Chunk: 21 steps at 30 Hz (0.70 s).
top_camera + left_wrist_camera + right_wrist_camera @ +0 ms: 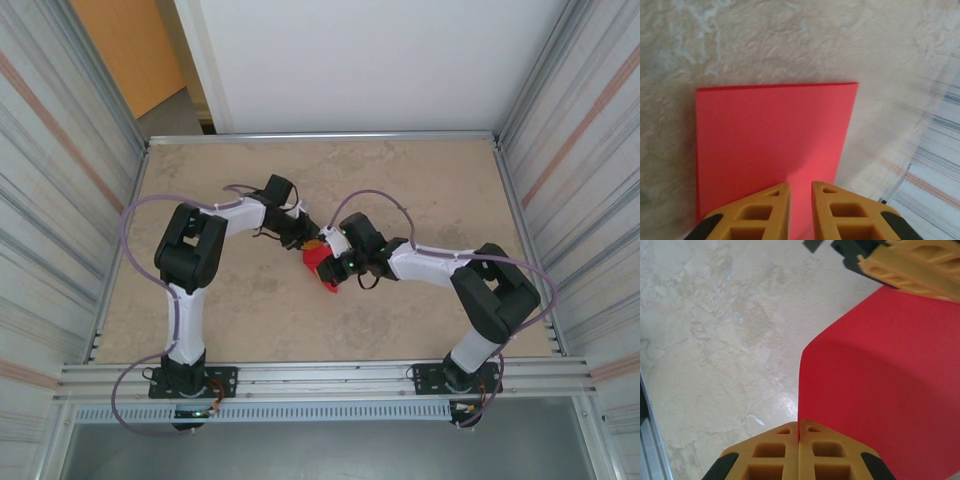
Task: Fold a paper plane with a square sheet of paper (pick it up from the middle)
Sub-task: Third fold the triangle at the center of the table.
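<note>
Up close, right pincer [799, 422] tight on red paper [880, 390], left pincer [800, 185] narrowly ajar.

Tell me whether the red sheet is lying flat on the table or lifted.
Lifted. The square sheet of paper bows in the air, its edge pinched in the shut right gripper, with the table beneath.

one red paper sheet [322, 263] and two grippers [800, 186] [799, 423].

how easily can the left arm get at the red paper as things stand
Probably yes. The left gripper is right at the square sheet of paper, its fingertips over the near edge with nothing between. The right gripper is shut on a different edge, out of the way.
</note>
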Motion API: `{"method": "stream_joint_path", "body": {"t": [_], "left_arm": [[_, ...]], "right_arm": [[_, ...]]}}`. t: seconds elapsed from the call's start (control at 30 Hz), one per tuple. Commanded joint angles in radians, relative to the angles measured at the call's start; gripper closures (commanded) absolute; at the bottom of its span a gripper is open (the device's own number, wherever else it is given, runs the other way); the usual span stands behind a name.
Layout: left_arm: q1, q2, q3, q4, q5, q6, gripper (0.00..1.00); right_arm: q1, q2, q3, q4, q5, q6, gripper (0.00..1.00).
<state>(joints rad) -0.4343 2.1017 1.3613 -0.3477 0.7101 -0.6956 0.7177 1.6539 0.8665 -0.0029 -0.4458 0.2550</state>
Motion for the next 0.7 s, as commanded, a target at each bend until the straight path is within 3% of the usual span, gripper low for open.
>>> {"method": "stream_joint_path", "body": {"t": [0.0, 0.37, 0.67], "left_arm": [[-0.005, 0.041, 0.021, -0.067, -0.016, 0.042, 0.83], [-0.007, 0.07, 0.021, -0.097, -0.023, 0.071, 0.84], [-0.007, 0.075, 0.031, -0.1, -0.016, 0.073, 0.85]], "right_arm": [[-0.026, 0.03, 0.022, -0.038, 0.014, 0.052, 0.98], [-0.083, 0.076, 0.041, -0.064, 0.113, 0.125, 0.97], [-0.083, 0.104, 0.069, -0.067, 0.095, 0.123, 0.96]]}}
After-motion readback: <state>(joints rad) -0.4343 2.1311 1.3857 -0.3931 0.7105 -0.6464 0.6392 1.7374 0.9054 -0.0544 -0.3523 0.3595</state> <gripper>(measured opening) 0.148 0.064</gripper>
